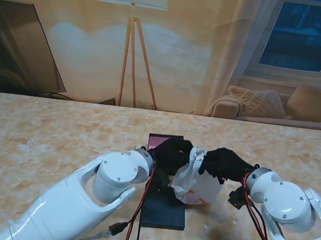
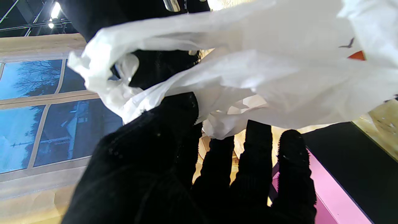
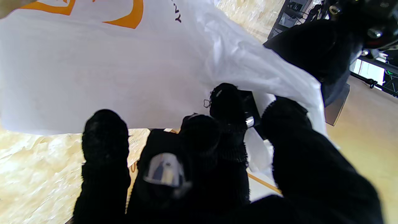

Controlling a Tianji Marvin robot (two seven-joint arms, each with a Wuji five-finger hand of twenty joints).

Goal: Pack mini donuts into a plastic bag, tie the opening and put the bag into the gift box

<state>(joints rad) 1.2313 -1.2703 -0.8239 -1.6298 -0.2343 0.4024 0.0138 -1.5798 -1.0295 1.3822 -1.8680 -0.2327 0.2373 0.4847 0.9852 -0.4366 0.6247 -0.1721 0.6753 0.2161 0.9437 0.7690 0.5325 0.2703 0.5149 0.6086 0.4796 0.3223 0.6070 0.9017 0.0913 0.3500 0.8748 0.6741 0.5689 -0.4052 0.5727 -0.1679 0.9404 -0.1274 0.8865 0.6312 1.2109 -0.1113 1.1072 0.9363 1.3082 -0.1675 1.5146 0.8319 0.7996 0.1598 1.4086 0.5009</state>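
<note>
A white plastic bag [image 1: 197,186] with orange print stands in the middle of the table, its top gathered into a twisted neck [image 1: 196,156]. My left hand [image 1: 172,154], in a black glove, grips the neck from the left; in its wrist view the thumb and fingers pinch a strip of the bag [image 2: 217,81]. My right hand [image 1: 224,163] grips the same neck from the right, its fingers closed on the film [image 3: 155,77]. The bag rests partly over a black gift box [image 1: 163,212] with a pink inside [image 2: 329,199]. The donuts are hidden inside the bag.
The marble-patterned table [image 1: 45,140] spreads wide to both sides. A red and black cable [image 1: 135,223] hangs from my left forearm near the box. A floor lamp, a dark screen and a sofa stand beyond the far edge.
</note>
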